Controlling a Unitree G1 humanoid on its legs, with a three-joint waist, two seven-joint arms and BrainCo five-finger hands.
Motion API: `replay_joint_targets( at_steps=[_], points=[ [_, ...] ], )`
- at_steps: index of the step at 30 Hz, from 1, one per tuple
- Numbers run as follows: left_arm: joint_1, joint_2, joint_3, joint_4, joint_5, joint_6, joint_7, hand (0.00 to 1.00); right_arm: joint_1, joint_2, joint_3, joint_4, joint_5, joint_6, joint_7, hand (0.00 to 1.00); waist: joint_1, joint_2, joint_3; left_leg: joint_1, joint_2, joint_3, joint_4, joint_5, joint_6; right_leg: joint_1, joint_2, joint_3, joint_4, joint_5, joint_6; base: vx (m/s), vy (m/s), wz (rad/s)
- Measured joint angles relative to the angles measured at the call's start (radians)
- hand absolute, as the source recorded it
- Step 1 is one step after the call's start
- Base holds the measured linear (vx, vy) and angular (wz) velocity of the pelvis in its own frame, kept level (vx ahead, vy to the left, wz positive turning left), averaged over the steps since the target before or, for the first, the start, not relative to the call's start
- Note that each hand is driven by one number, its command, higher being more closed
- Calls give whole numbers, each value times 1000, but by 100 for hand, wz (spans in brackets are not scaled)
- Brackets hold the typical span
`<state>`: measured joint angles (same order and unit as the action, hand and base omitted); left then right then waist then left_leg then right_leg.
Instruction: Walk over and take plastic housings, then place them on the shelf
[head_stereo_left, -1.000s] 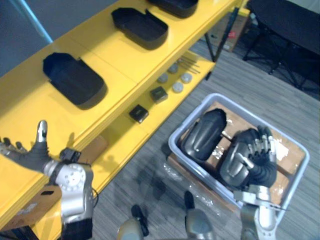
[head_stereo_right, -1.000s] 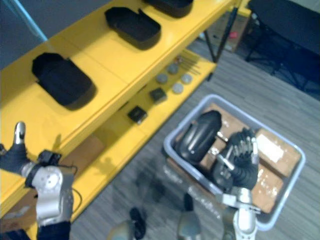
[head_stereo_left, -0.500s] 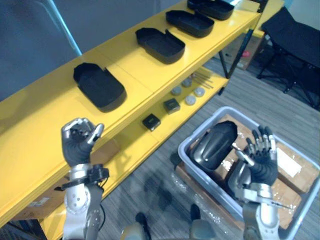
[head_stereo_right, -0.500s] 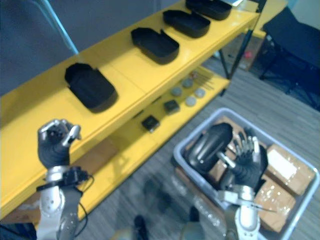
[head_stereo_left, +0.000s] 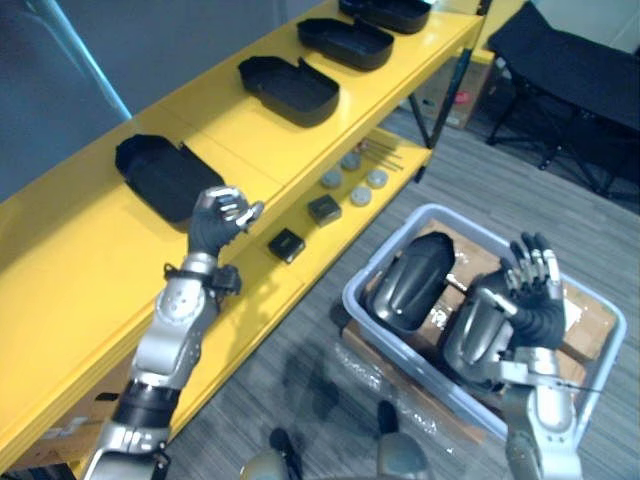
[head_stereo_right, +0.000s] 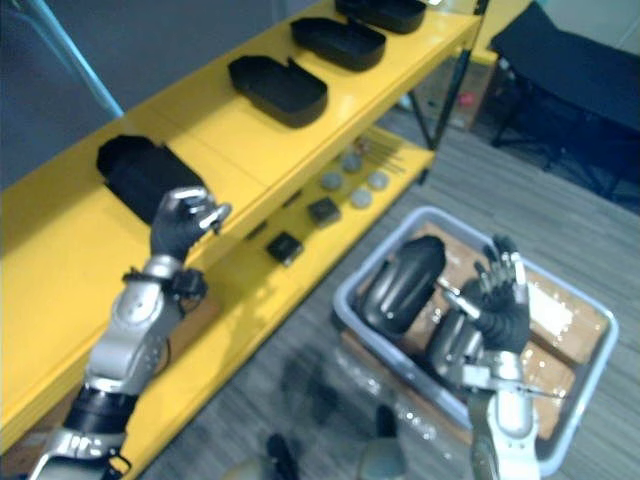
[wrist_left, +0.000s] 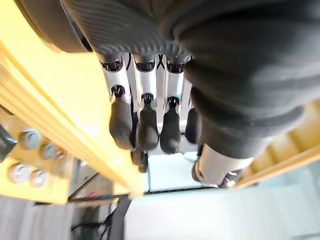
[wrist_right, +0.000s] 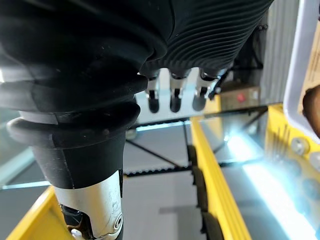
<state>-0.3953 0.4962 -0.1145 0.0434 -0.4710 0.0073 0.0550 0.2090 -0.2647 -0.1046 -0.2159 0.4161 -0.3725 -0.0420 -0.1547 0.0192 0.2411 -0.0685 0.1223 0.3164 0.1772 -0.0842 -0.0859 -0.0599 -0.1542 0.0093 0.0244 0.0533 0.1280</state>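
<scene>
Two glossy, dark, domed plastic housings lie in the lower-right bin; right hand splayed above them, left hand curled, empty.

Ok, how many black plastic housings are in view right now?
6. Four lie along the yellow shelf: nearest housing, second housing, third housing, farthest housing. Two sit in the grey bin: left housing, right housing. More may hide beneath.

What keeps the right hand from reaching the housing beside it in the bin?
Likely nothing, so yes: the right hand, open, is just beside that housing, the bin is open on top, and nothing covers the housing.
</scene>
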Motion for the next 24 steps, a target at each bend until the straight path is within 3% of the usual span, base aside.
replay_joint_targets(
  at_steps=[7,12,24],
  points=[
    [-77,88,-25,165,-4,70,-62,0,5,-21,-1,1,23,-5,48,0,-30,1,-1,34,-3,35,-33,11,2,-8,0,31,15,0,0,-18,13,-12],
    [-88,122,-23,202,-1,132,-109,0,7,-21,0,1,24,-6,67,0,-26,1,-1,46,-3,48,-54,23,0,-9,2,38,16,0,0,-22,-2,-4],
    [-127,151,-7,299,7,217,-166,0,45,-30,0,-13,43,-14,66,0,-26,4,-3,51,-4,52,-67,29,-2,-10,2,40,16,0,0,-2,0,-1]
  ],
)
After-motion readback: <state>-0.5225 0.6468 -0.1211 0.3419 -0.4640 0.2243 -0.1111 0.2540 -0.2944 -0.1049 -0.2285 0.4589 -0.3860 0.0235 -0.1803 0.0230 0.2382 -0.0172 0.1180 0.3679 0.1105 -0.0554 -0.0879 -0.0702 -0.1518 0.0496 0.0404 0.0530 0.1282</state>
